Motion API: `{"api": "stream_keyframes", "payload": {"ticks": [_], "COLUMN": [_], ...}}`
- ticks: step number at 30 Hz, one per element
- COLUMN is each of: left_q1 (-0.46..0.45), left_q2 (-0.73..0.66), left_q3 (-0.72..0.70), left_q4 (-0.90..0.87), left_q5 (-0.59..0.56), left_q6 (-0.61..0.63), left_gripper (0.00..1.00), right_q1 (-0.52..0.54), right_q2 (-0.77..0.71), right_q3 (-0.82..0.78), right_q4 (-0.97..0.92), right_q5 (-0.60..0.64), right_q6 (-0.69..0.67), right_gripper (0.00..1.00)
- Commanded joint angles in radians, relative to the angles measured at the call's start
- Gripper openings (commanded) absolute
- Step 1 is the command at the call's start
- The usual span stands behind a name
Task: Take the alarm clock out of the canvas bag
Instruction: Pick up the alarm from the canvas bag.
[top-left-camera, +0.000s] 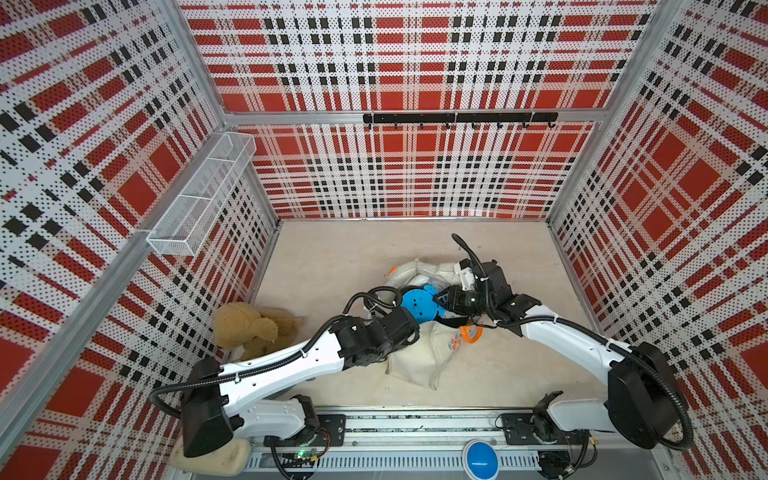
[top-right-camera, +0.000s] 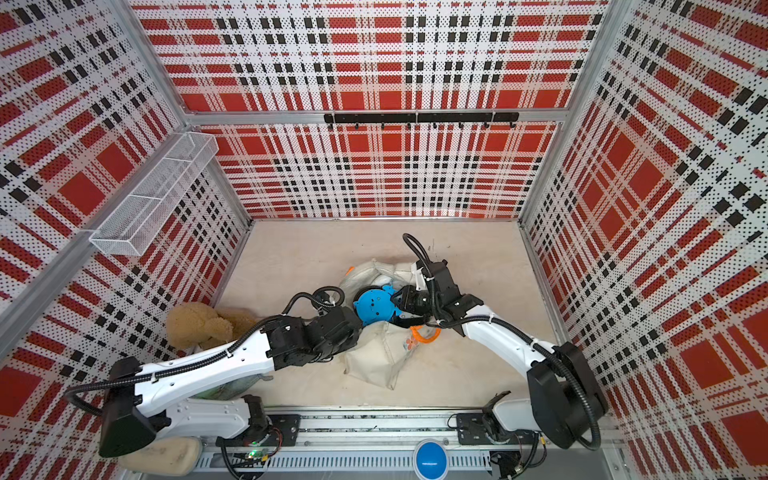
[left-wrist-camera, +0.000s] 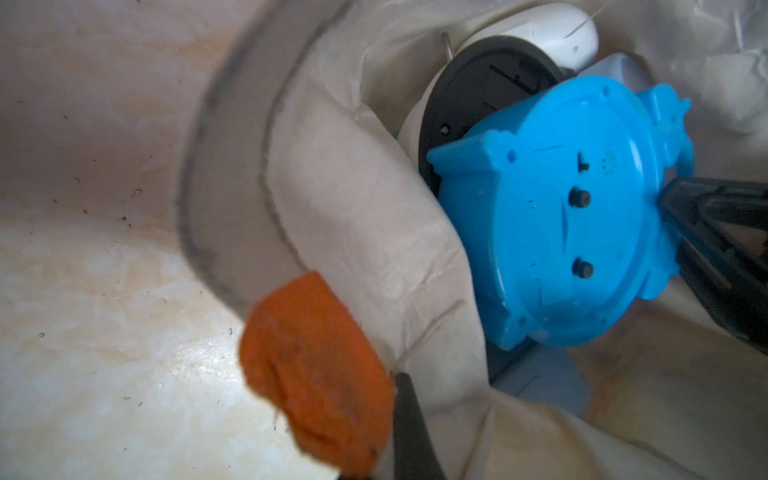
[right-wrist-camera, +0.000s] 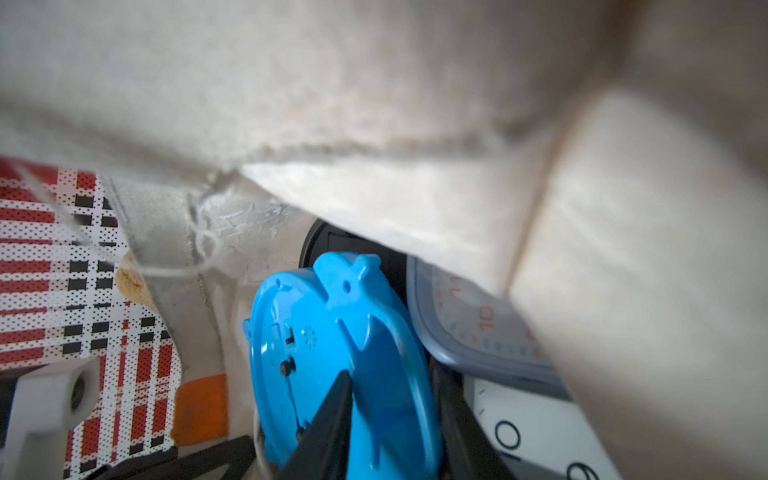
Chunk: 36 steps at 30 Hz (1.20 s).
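One tan plush toy (top-left-camera: 249, 328) lies at 9 o'clock on the desk (top-left-camera: 332, 257). The left jaws are closed on the one canvas bag (top-left-camera: 419, 357) at its rim. One blue alarm clock (top-left-camera: 417, 305) sits in the bag's mouth, pinched from 3 o'clock by the right jaws. Behind it lie a black-backed clock (left-wrist-camera: 478, 91) and a grey-rimmed clock (right-wrist-camera: 469, 328).

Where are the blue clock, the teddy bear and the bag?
blue clock (top-left-camera: 417, 306) in a top view, middle of its back
teddy bear (top-left-camera: 245, 328) in a top view, its fuzzy body
bag (top-left-camera: 415, 361) in a top view, its cloth side
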Motion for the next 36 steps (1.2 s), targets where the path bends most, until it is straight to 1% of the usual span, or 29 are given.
{"api": "stream_keyframes", "payload": {"ticks": [1, 7, 13, 17, 23, 28, 32, 36], "left_q1": [0.004, 0.006, 0.005, 0.005, 0.007, 0.011, 0.02, 0.031], "left_q2": [0.02, 0.034, 0.052, 0.047, 0.018, -0.01, -0.035, -0.046], "left_q3": [0.014, 0.035, 0.053, 0.064, 0.071, 0.087, 0.117, 0.154], "left_q4": [-0.051, -0.052, -0.052, -0.058, -0.076, -0.096, -0.109, -0.144], "left_q5": [0.032, 0.036, 0.042, 0.034, 0.007, -0.025, -0.065, -0.102], "left_q6": [0.014, 0.023, 0.033, 0.034, 0.038, 0.067, 0.139, 0.22], "left_gripper": [0.0, 0.0, 0.0, 0.0, 0.0, 0.0, 0.0, 0.0], "right_q1": [-0.004, -0.004, -0.005, -0.005, -0.005, -0.005, -0.004, -0.005], "right_q2": [-0.019, -0.068, -0.068, -0.089, -0.121, -0.152, -0.163, -0.147], "right_q3": [-0.004, 0.011, 0.035, 0.045, 0.097, 0.179, 0.263, 0.386], "right_q4": [0.097, 0.075, 0.059, 0.044, -0.021, -0.096, -0.152, -0.21], "right_q5": [-0.04, -0.043, -0.075, -0.06, -0.037, -0.01, 0.008, -0.006], "right_q6": [-0.033, -0.049, -0.059, -0.06, -0.079, -0.108, -0.119, -0.121], "right_gripper": [0.28, 0.19, 0.1, 0.07, 0.05, 0.05, 0.05, 0.05]}}
